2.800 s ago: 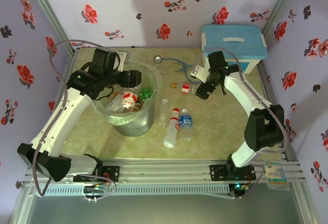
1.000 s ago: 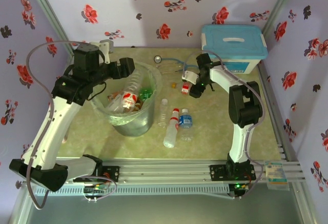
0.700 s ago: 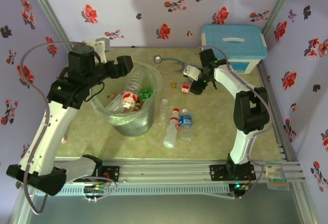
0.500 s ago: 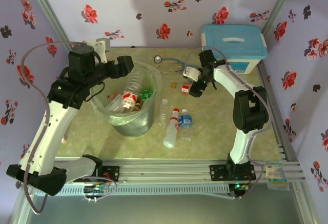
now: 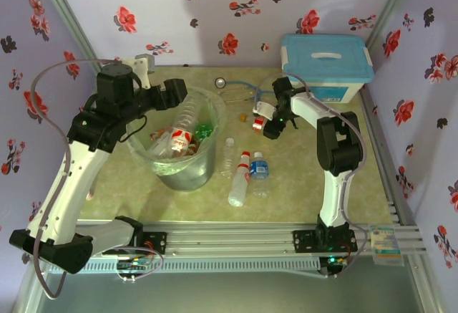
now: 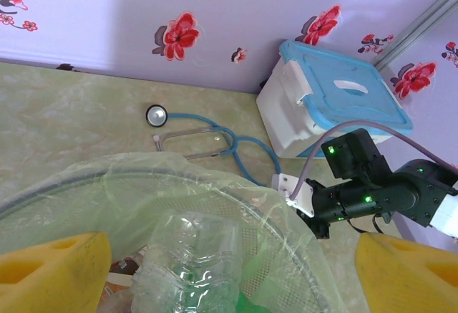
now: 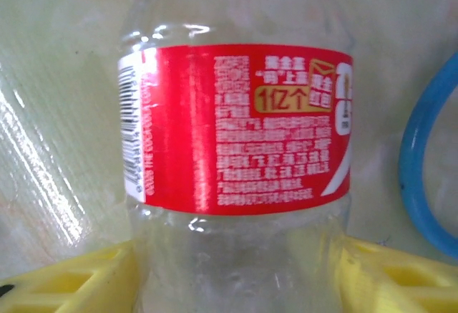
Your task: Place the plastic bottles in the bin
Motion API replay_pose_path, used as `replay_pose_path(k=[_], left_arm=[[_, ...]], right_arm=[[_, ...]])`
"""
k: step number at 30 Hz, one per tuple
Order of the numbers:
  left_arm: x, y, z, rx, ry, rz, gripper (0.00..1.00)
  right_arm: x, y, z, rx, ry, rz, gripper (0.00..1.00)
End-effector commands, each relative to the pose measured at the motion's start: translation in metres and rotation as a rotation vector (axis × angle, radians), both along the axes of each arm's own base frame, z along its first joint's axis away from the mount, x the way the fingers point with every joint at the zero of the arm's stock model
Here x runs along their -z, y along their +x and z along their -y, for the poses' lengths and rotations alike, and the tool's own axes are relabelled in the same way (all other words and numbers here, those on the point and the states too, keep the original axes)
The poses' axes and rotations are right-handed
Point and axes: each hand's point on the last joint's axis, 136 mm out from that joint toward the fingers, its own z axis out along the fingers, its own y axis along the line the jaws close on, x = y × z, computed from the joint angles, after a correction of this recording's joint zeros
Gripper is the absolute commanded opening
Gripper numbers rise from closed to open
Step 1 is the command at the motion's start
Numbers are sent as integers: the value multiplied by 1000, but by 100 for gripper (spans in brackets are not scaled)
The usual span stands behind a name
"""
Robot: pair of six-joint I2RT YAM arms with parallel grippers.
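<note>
The bin [image 5: 187,171] is a translucent grey bucket with a clear bag, left of centre, and it holds several plastic bottles. A clear bottle [image 5: 184,117] leans upright inside it. My left gripper [image 5: 177,97] hovers at the bin's far rim [image 6: 236,193], open, its yellow pads [image 6: 51,271] wide apart above that clear bottle [image 6: 187,261]. My right gripper [image 5: 266,122] is low on the table, shut on a clear bottle with a red label [image 7: 236,127], pads [image 7: 401,278] pressed against both its sides. Three more bottles lie in the middle: a clear one [image 5: 229,152], a red-capped one [image 5: 240,181] and a blue-labelled one [image 5: 259,170].
A white box with a light-blue lid [image 5: 326,62] stands at the back right, close behind my right arm. A blue stethoscope [image 5: 236,88] lies at the back centre, and its tube [image 7: 421,177] runs just right of the held bottle. A small orange cap [image 5: 243,119] sits on that bottle.
My left gripper pulled back from over the bin to its far rim, leaving a clear bottle inside. My right gripper swung left and down onto the red-labelled bottle.
</note>
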Motion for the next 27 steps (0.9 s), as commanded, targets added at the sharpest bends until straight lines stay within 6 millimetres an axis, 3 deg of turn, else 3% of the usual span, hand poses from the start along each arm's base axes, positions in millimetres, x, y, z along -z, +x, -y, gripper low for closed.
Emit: replay_pose_path(k=[1,6,11,18,27], left_arm=[[-8,-1,-3,-8,-34,24,88],[-11,-1,-3,-11,-43,29,88],[-21,-3,2,8,-88,48,89],[-46,-1,23,100,-227,109,92],[-64,9,50,179,-340,167,97]], right_arm=[[-9,6,-5,0,14,35,59],[-30,6,-2,21,46,67,55],[-70,5,1,73,72,139,56],[-160,9,5,287,235,307,56],[-277,-10,-13,319,509,573,54]])
